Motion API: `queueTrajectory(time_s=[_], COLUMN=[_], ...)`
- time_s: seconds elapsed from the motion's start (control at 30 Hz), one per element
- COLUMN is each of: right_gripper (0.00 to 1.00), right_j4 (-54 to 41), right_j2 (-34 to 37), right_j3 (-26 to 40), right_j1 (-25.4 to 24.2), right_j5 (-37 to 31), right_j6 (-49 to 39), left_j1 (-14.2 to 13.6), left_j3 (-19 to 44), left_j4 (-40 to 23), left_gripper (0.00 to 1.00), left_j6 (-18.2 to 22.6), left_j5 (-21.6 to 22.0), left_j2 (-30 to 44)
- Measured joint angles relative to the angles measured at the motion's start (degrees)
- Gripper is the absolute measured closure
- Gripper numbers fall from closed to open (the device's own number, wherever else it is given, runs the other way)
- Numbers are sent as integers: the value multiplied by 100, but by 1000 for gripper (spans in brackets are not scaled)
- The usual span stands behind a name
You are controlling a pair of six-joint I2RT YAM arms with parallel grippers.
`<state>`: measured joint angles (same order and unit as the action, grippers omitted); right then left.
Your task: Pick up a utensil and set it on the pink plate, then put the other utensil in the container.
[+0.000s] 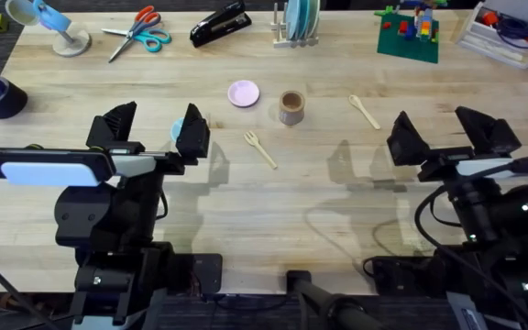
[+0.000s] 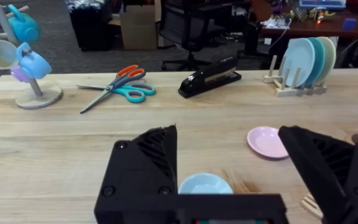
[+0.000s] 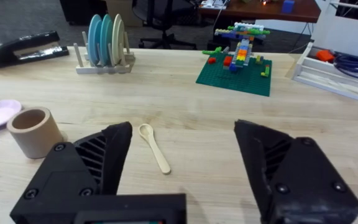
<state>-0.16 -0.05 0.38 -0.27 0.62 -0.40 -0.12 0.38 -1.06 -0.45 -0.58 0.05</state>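
Both pincers [image 1: 149,128] [image 1: 447,133] agape (empty), fork [image 1: 260,148] lying diagonally, tines toward pink plate [image 1: 243,93].

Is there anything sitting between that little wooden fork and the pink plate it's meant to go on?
Nothing visible. The wooden fork lies on bare table, nearer the arms than the pink plate. The brown cup stands off to the plate's right, outside that path, and the plate itself holds nothing.
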Motion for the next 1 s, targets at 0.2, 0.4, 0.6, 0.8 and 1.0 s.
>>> queueTrajectory(time_s=[0.2,0.4,0.6,0.8,1.0], right_gripper=[7,7,7,7,7], right_j4=[2,326,305,-447,-1360], right_j2=[0,0,2,71,748], right_j3=[0,0,139,1128,2367], right_j1=[0,0,0,0,0], right_j5=[2,2,2,2,2], right_j6=[0,1,27,46,46], left_j1=[0,0,0,0,0], left_j3=[0,12,373,1385,2620], left_j4=[-16,-28,-314,-1349,-2487], left_gripper=[7,7,7,8,7], left_j6=[0,2,2,2,-20], left_j5=[0,-2,0,1,20], left_j2=[0,0,0,18,612])
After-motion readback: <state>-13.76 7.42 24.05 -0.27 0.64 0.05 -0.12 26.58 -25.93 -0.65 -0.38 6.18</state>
